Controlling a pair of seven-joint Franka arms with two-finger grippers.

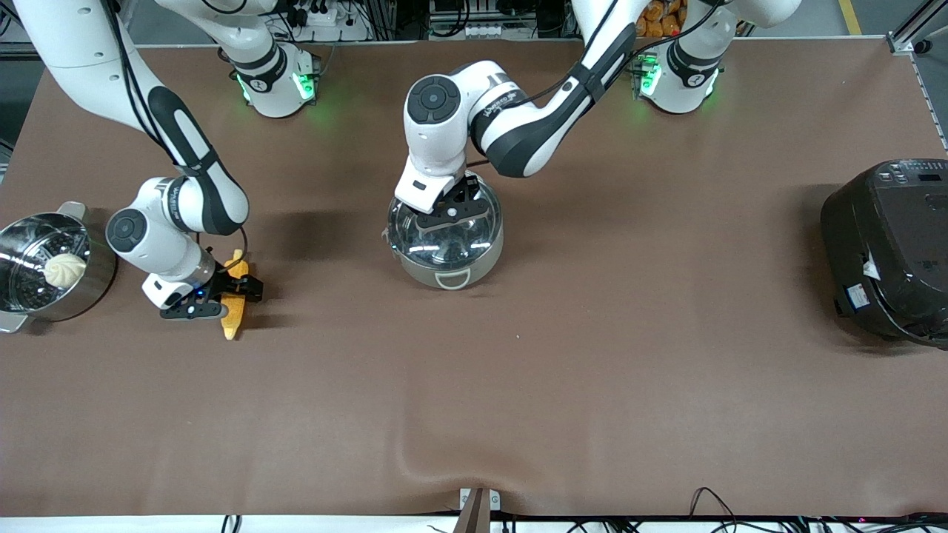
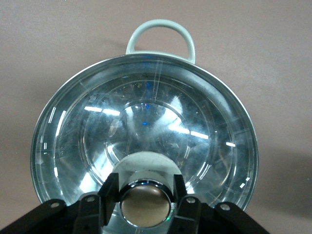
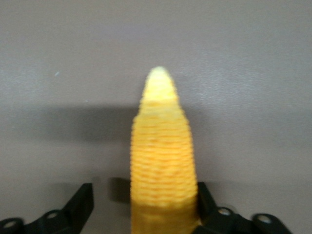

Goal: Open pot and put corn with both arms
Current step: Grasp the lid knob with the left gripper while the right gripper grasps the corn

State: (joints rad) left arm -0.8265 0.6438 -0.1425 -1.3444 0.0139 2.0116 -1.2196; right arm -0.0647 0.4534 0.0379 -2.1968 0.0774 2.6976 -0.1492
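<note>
The shiny steel pot [image 1: 453,275] stands mid-table with its clear glass lid [image 1: 444,240] on it. My left gripper [image 1: 450,213] is over the lid, and its fingers close on the two sides of the bronze knob [image 2: 145,205]. In the left wrist view the gripper [image 2: 145,195] holds the knob, and the lid [image 2: 146,122] sits flat on the pot rim. The yellow-orange corn [image 1: 232,322] lies on the table toward the right arm's end. My right gripper [image 1: 235,289] straddles it, open. In the right wrist view [image 3: 145,200] one finger touches the corn [image 3: 161,146], and the other stands apart.
A steel steamer pot [image 1: 96,275] with a white bun [image 1: 65,270] stands at the right arm's end, close beside the right arm's wrist. A large black rice cooker [image 1: 889,252] stands at the left arm's end. A pale loop handle [image 2: 161,29] sticks out from the pot.
</note>
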